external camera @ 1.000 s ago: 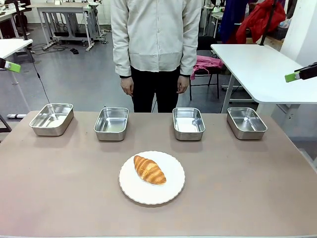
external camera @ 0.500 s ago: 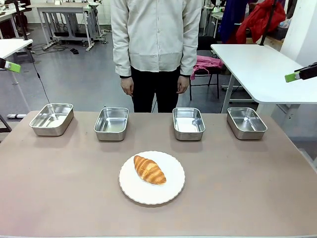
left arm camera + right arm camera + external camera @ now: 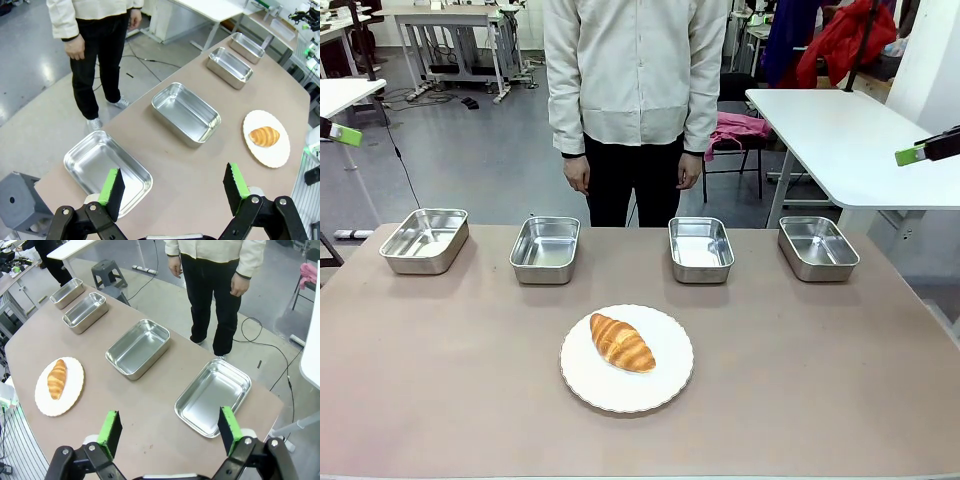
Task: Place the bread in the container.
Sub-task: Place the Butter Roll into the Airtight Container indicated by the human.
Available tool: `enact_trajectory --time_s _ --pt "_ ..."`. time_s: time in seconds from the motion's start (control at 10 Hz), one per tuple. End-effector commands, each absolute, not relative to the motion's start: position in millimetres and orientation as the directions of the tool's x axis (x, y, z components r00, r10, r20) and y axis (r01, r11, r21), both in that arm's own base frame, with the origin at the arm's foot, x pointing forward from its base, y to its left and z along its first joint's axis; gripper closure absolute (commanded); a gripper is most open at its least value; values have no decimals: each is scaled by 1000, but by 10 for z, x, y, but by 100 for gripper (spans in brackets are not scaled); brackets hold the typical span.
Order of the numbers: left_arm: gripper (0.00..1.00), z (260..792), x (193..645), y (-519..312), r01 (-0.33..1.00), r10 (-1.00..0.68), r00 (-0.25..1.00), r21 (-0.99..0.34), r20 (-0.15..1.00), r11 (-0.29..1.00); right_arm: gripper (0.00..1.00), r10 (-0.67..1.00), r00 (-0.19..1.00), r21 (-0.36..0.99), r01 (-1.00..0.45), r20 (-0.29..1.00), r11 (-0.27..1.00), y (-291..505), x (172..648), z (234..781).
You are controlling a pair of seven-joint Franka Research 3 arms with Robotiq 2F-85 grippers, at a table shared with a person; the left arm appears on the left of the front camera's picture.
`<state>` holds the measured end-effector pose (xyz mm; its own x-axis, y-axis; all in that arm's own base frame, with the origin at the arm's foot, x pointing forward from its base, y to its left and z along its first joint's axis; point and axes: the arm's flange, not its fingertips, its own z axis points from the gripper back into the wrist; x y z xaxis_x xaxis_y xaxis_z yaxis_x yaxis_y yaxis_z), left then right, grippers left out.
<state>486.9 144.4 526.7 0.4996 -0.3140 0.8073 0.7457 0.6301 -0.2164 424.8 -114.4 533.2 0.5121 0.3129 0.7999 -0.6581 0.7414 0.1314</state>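
Front view. The bread [image 3: 622, 343], a golden croissant, lies slantwise on a round white plate [image 3: 665, 385] at lower centre of the frame. Four empty steel containers stand in a row across the middle, well apart from each other and from the plate: far left [image 3: 424, 240], centre left [image 3: 545, 250], centre right [image 3: 701, 250], far right [image 3: 818, 248]. A person [image 3: 635, 80] stands behind the far edge of the surface [image 3: 440, 380], arms hanging and pointing at nothing, so I cannot tell which container is meant.

Left wrist view. My left hand [image 3: 173, 186] rises from the bottom edge, fingers spread wide and holding nothing, just past one container [image 3: 107, 167] at lower left. The bread [image 3: 264, 136] sits at the right of the frame, well apart from me. I judge the best approach is from straight above, with my fingers across the croissant's thick middle. I would close gently, since the crust looks easy to crush. The plate rim is low, and bare surface lies all round it.

Right wrist view. My right hand [image 3: 170, 427] is likewise wide and empty at the bottom edge. The bread [image 3: 56, 378] lies at the left of the frame. The nearest container [image 3: 213, 396] sits close to the surface's edge at lower right. I would carry the bread clear over a rolled rim and set it down mid-tray. The person's legs stand just beyond that edge, so I would keep my reach over the surface.
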Motion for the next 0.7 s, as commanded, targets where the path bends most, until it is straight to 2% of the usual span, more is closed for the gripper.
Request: enact_trajectory --time_s 0.0,0.6 --pt "0 5277 4853 1447 753 -316 493 -216 811 621 0 299 498 134 -662 814 737 -1135 4247 5339" --pt "0 5277 4853 1447 753 -316 493 -216 811 621 0 299 498 134 -662 814 737 -1135 4247 5339"
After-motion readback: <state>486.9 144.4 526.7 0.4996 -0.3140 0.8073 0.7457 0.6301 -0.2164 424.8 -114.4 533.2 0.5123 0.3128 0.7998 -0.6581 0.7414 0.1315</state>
